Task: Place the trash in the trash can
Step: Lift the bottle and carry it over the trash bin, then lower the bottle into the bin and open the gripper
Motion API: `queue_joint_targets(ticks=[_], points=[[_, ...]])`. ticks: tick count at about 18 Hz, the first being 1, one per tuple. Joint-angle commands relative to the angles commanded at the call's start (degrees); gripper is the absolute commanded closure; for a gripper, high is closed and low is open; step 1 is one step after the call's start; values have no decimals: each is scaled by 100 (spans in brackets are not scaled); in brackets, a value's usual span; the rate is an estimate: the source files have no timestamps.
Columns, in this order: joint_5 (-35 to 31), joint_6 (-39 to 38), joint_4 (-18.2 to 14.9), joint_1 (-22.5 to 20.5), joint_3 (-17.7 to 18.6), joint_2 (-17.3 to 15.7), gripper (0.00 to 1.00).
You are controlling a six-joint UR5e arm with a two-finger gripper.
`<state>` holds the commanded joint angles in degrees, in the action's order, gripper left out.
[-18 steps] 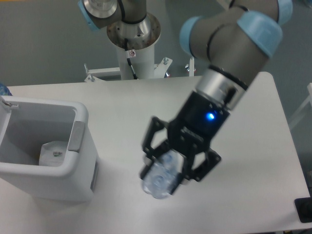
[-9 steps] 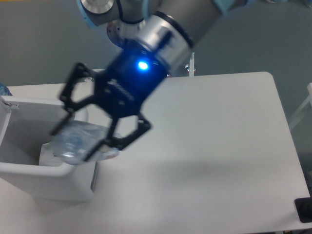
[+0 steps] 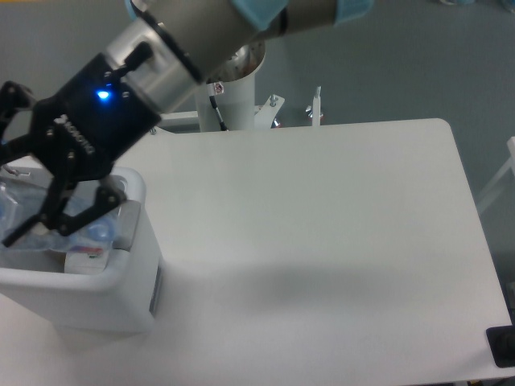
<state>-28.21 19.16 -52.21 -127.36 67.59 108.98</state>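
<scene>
The bottle (image 3: 48, 221) is over the mouth of the bin (image 3: 133, 277), held in the gripper (image 3: 32, 213), so the carrying part of this piece looks close to finished; what is left, by my reading, is to let it go so it drops inside. It is not released: the black fingers (image 3: 100, 205) stand on either side of the clear bluish plastic and close against it, only partly apart because the crushed body fills the gap. A small white thing with a red mark shows just under the bottle at the bin's near inner wall; it may be the wrapper already in the bin, but it is too hidden to tell. No trash lies on the table (image 3: 322, 241) as far as the view reaches, so the bottle seems to be the last item. The arm (image 3: 201, 40) reaches down from the upper middle of the view toward the lower left, its wrist tilted so the gripper points down and left into the bin's opening, a blue light lit on the gripper body.
</scene>
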Motion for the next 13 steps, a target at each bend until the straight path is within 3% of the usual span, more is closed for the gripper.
queue_joint_targets(ticks=[3, 4, 5, 7, 8, 13], points=[[0, 0, 0, 53, 9, 0, 59], [0, 18, 0, 53, 18, 26, 45], [0, 96, 0, 53, 18, 44, 24], [0, 263, 0, 53, 149, 27, 5], [0, 299, 0, 53, 254, -8, 0], [-26, 299, 18, -17, 527, -97, 0]])
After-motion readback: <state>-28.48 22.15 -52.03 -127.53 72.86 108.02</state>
